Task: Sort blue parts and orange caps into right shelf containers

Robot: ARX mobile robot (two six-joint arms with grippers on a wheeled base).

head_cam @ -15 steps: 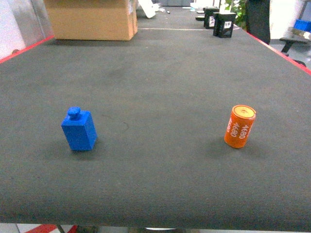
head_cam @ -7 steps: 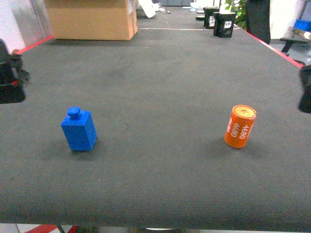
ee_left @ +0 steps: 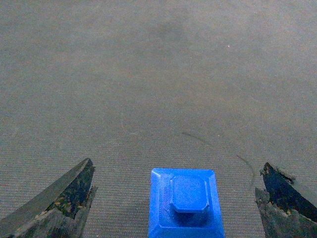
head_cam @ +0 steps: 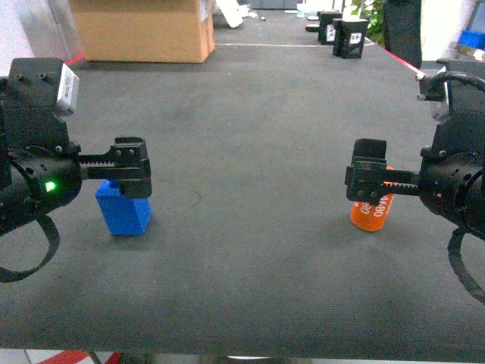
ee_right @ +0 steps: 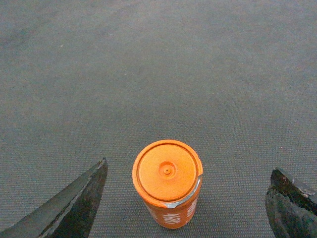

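Small blue plastic block with a stud on top (ee_left: 186,203) upright on dark ribbed table mat (head_cam: 250,136), left side. Orange cylindrical cap with white numerals (ee_right: 168,180) upright on right side, well apart. Large cardboard box (head_cam: 142,29) at far edge; contents hidden. Left gripper (ee_left: 181,198) poised over block, jaws spread wide, not touching. Right gripper (ee_right: 185,201) over cap, likewise wide; height above cap hard to judge.
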